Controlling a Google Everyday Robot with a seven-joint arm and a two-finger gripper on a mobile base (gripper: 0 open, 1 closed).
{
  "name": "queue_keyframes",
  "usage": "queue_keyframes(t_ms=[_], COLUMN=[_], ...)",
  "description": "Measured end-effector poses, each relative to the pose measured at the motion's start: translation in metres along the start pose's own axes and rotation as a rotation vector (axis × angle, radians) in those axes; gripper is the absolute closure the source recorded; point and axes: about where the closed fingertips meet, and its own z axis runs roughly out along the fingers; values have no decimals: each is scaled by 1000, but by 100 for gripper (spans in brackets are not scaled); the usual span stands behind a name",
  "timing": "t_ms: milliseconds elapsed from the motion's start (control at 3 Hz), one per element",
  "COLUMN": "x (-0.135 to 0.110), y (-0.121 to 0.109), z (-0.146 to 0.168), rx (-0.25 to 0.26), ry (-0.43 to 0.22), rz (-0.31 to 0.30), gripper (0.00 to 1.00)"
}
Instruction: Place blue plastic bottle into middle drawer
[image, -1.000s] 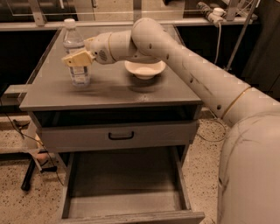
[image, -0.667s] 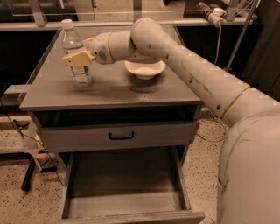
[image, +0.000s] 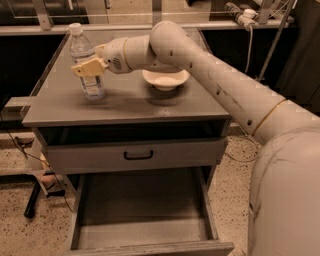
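Observation:
The blue plastic bottle (image: 93, 86) stands upright on the left of the grey cabinet top (image: 130, 106), with its white cap showing. My gripper (image: 88, 66) reaches in from the right at the bottle's mid-height. Its yellowish fingers (image: 85, 67) are closed around the bottle's body, and the near finger crosses its front. The bottle's base rests on the top. The middle drawer (image: 145, 202) is pulled out at the bottom of the view, and its flat grey floor is bare.
A shallow cream bowl (image: 165, 79) sits on the cabinet top right of the bottle, under my forearm. A shut grey drawer front with a small black handle (image: 138, 155) is above the open drawer. My arm (image: 235, 95) spans the right side.

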Motion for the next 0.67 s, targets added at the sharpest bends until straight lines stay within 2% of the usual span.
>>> queue_keyframes(t_ms=[333,667], x=[2,-5], y=[3,17], z=[-11,-36], rx=[41,139], ry=[26,56], rz=[-27,-54], gripper=[100,100])
